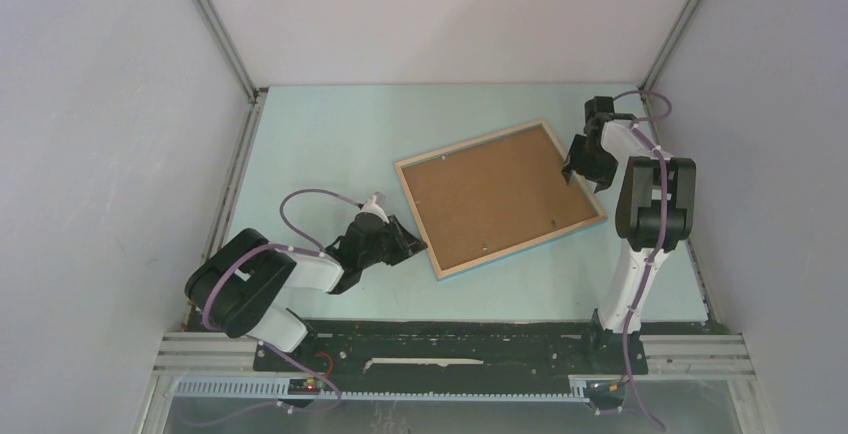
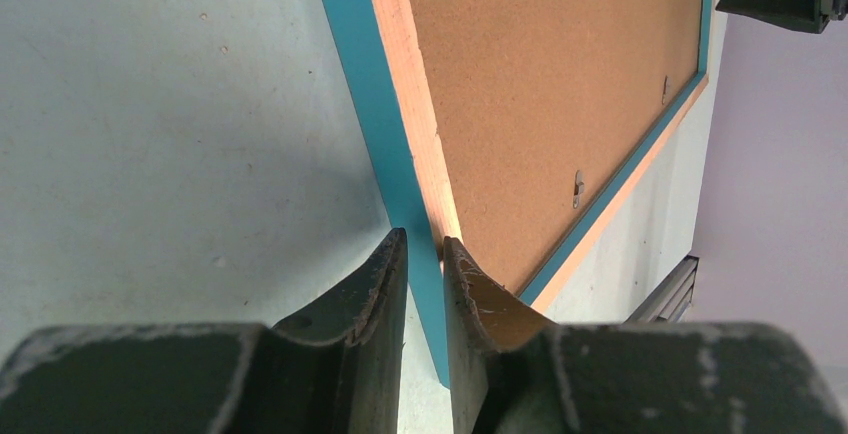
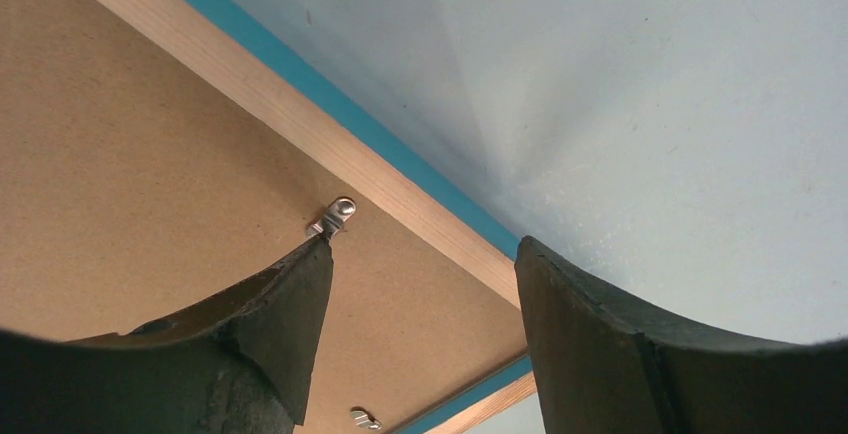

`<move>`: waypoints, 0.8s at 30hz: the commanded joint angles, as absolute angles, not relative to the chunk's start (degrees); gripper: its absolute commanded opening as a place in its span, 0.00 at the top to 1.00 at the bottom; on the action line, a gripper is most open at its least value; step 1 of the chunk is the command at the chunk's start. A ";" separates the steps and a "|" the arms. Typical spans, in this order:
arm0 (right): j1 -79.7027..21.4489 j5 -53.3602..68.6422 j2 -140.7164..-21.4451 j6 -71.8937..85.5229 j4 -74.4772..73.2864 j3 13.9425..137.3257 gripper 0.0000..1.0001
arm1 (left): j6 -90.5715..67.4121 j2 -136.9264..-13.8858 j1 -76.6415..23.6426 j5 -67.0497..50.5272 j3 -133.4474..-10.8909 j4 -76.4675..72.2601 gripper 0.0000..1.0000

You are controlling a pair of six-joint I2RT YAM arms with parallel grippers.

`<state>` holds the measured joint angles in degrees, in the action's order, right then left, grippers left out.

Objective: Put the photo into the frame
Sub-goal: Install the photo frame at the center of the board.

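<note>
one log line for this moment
left gripper: shut on frame edge | right gripper: open, finger at metal clip | backing board: in frame | photo: not seen

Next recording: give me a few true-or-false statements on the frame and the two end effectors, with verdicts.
1. The frame lies back up, showing the brown backing board. True.
2. The left end effector is clamped on the frame's edge. True.
3. The right end effector is shut on a metal tab. False: its jaws stand open, with one fingertip at the tab.
4. The photo lies on the table beside the frame. False: no photo shows in any view.
5. The right end effector is over the frame's far right side. True.
</note>
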<state>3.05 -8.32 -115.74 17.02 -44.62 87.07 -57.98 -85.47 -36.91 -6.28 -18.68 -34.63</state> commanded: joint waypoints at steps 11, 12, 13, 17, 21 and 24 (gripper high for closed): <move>2.65 -5.49 -117.84 17.13 -45.03 89.18 0.22 | -56.43 -85.60 -37.36 -6.96 -20.39 -35.60 0.73; 2.64 -5.02 -117.72 17.18 -44.88 89.33 0.21 | -56.43 -85.61 -37.43 -6.96 -20.39 -35.60 0.73; 2.64 -4.37 -117.65 17.34 -44.90 89.44 0.21 | -56.43 -85.61 -37.41 -7.07 -20.41 -35.60 0.73; 2.81 -2.79 -117.32 17.90 -44.79 89.59 0.20 | -56.43 -85.53 -37.41 -7.08 -20.42 -35.60 0.72; 2.81 -2.58 -117.34 18.17 -44.83 89.84 0.19 | -56.43 -85.52 -37.40 -7.07 -20.39 -35.62 0.72; 2.89 -2.97 -117.93 18.39 -45.08 90.66 0.19 | -56.43 -85.52 -37.40 -7.13 -20.36 -35.60 0.72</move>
<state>3.36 -6.04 -117.14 16.86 -45.39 87.94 -57.98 -85.47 -36.99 -6.52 -18.68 -34.61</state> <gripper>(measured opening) 0.808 0.275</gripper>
